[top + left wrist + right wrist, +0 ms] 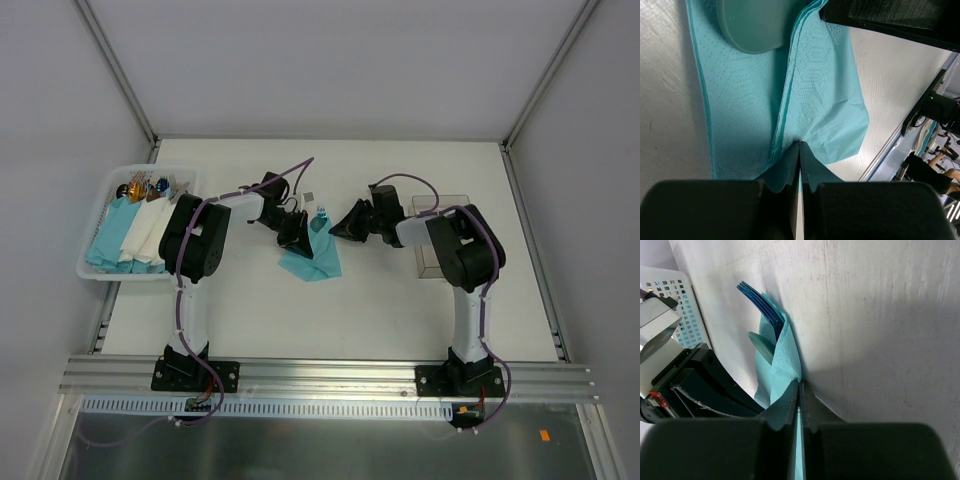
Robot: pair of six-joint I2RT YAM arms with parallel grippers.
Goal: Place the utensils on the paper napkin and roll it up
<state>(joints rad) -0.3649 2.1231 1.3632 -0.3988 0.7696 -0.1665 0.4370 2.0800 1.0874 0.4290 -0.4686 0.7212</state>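
The teal paper napkin (pixel 316 258) lies crumpled on the table between both arms. My left gripper (pixel 294 232) is shut on the napkin's edge (pixel 815 115), pinching a fold between its tips. A teal spoon bowl (pixel 752 25) rests on the napkin in the left wrist view. My right gripper (pixel 338 228) is shut on the napkin's other edge (pixel 785 365). Dark blue fork tines (pixel 760 302) and a teal spoon bowl (pixel 761 346) stick out of the fold in the right wrist view. The utensil tips (pixel 322 216) show above the napkin in the top view.
A white basket (pixel 95 268) at the left holds teal and white napkin bundles (pixel 135 232) and other cutlery (pixel 145 187). A clear box (pixel 430 262) stands under the right arm. A small grey square (pixel 311 197) is part of the left arm's wrist.
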